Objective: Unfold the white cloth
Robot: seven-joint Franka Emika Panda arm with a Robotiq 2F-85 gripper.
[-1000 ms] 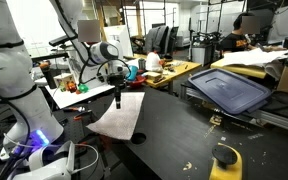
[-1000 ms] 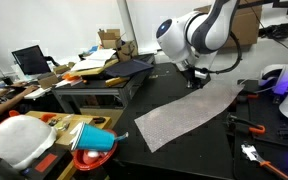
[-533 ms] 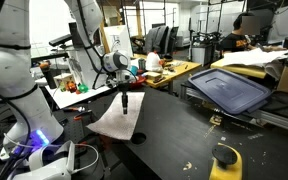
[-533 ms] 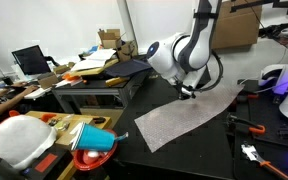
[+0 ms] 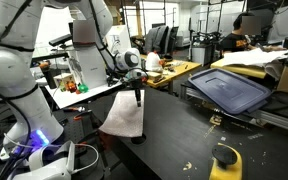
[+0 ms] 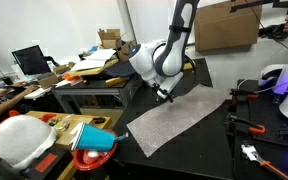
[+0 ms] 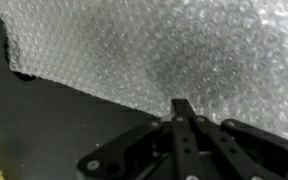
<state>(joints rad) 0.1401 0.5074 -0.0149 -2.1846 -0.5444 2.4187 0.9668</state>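
The white cloth (image 5: 122, 118) has a bubbly texture and lies on the black table (image 5: 184, 135); it shows as a long strip in an exterior view (image 6: 174, 120). My gripper (image 5: 137, 101) stands over the cloth's far edge and points down, also seen in an exterior view (image 6: 165, 96). In the wrist view the gripper (image 7: 181, 104) has its jaws pressed together, with the cloth (image 7: 134, 50) filling the view beyond them. It looks shut on the cloth's edge; the pinch itself is hidden.
A dark blue bin lid (image 5: 229, 90) sits on a bench at the back. A yellow object (image 5: 225, 157) lies at the table's near corner. A white rounded object (image 6: 22, 140), a blue cup and a red bowl (image 6: 94, 140) stand on a side table. Hand tools (image 6: 249, 125) lie beside the cloth.
My gripper has moved sideways along the table and the cloth has shifted with it. The cloth's outline has changed; it looks narrower in one exterior view.
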